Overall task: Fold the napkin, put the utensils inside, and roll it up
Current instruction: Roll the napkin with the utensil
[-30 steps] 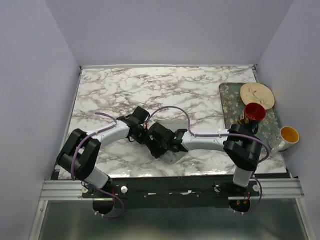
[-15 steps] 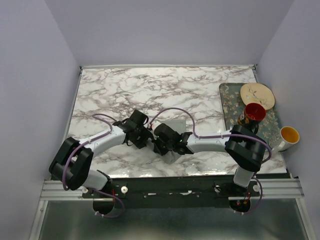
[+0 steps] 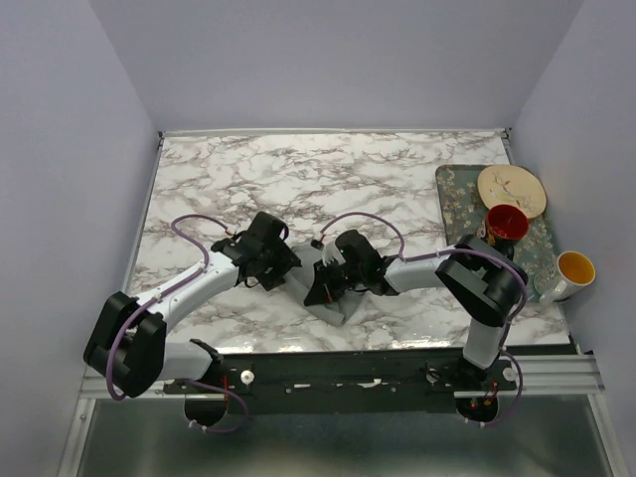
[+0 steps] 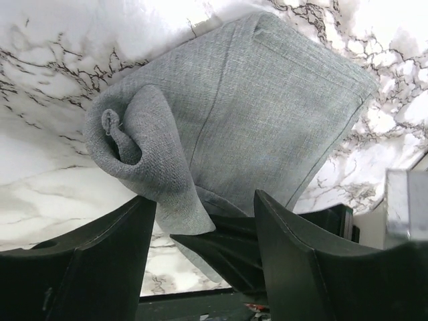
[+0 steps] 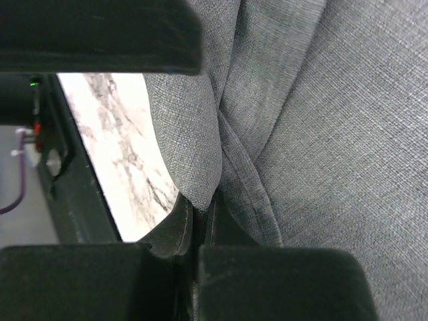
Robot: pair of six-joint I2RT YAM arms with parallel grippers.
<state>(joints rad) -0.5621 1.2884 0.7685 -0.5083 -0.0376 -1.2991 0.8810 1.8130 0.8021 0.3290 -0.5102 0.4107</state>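
**A:** What had the right claw [image 5: 195,217] got?

**B:** It was clenched on a fold of the napkin [image 4: 267,114]. The grey cloth ran down into the seam between its fingers.

**A:** And the left claw [image 4: 204,200]?

**B:** Released, with its fingers spread wide, close beside the right claw. A hanging edge of the napkin sat between those fingers. I couldn't tell whether it touched either one.

**A:** Beyond them?

**B:** The rest of the napkin stretched away from both claws over the marble table [image 3: 298,179], one corner curled into a loose roll.

**A:** Farther off?

**B:** Well to the right claw's right, a patterned tray [image 3: 452,214] carried a plate [image 3: 511,189] and a red cup [image 3: 505,224]. A yellow-lined cup [image 3: 574,268] stood at the tray's right edge.
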